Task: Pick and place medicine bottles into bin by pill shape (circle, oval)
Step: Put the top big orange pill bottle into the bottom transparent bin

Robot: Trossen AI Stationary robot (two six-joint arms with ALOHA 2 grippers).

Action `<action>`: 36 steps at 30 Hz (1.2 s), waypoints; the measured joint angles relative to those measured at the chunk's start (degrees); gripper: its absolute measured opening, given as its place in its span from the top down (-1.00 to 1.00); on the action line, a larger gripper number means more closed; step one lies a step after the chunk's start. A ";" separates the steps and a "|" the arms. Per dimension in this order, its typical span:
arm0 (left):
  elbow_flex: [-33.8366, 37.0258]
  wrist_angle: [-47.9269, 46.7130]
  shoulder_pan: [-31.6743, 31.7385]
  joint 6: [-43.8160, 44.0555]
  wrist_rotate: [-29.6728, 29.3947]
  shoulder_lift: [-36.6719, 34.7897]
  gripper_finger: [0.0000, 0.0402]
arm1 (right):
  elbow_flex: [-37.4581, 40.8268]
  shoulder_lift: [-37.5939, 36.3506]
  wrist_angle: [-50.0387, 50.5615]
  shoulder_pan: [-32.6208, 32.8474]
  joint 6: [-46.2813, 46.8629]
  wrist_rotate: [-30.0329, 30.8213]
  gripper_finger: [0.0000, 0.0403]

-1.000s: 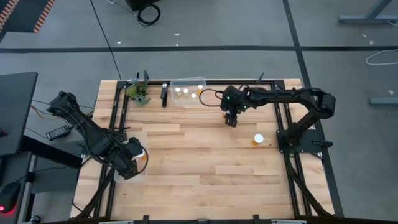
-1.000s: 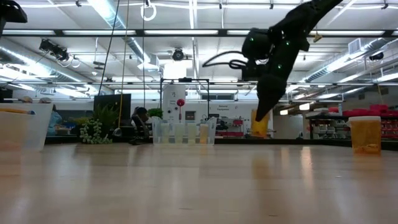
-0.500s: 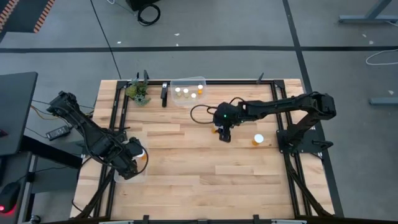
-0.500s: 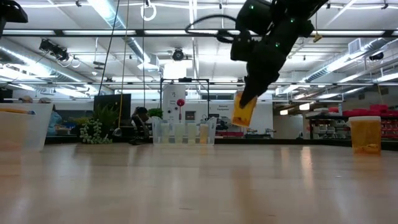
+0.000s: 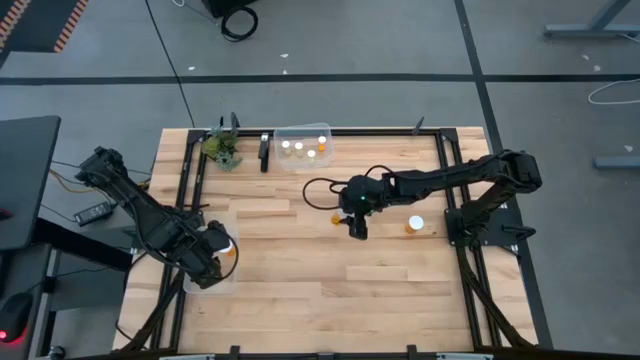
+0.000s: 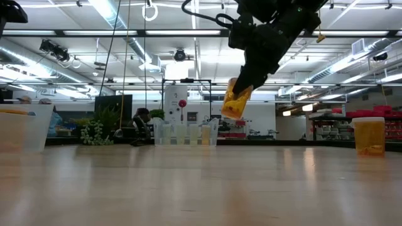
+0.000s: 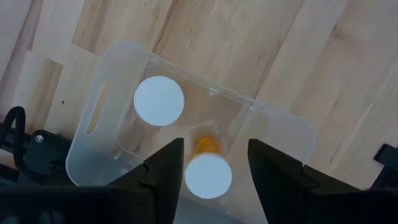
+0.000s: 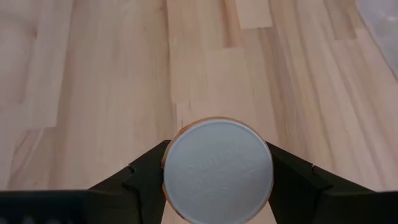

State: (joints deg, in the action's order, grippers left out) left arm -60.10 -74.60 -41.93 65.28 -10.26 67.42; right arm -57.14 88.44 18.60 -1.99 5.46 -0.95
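Observation:
My right gripper [image 5: 350,220] is over the middle of the table, shut on an amber medicine bottle [image 6: 233,102] with a white cap [image 8: 217,163]. A second bottle [image 5: 415,225] stands on the table to its right and also shows in the low view [image 6: 369,135]. A clear bin [image 5: 303,147] at the far edge holds several bottles. My left gripper [image 7: 217,165] is open above a clear bin [image 7: 93,118] at the near left, which holds two bottles [image 7: 159,101], [image 7: 208,176]. My right gripper pinches the bottle between its two fingers [image 8: 146,173] on opposite sides at the cap end [image 8: 177,155], with the cap facing the wrist. The fingers come from above, slanting down. The bottle hangs tilted below them [image 6: 231,107], lifted clear of the table.
A small green plant [image 5: 222,150] and a dark upright piece [image 5: 264,152] stand at the far edge, left of the far bin. A black frame [image 5: 190,190] runs along the table's sides. Bare wood lies between the two bins [image 5: 290,250].
My right gripper has carried the bottle from near the far bin toward the table's near edge and a little to the left. The bottle stays clear of the table and has tipped further over. My left gripper has kept still.

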 joint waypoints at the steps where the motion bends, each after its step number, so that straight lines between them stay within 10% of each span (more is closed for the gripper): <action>1: 0.00 0.16 0.00 0.00 0.00 0.00 0.06 | 0.00 0.00 -0.12 0.10 0.26 0.00 -0.14; 17: 0.00 2.09 -0.02 -0.61 0.00 0.04 0.05 | -1.69 5.98 -6.66 5.09 2.72 -0.38 -0.14; 36: 0.00 2.41 -0.07 -0.42 0.31 0.00 0.06 | -30.78 29.55 8.55 7.05 -8.94 -6.17 -0.14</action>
State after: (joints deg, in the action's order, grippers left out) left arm -60.10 -72.19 -42.00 64.86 -9.96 67.42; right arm -87.92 117.99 27.15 5.06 -3.48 -7.12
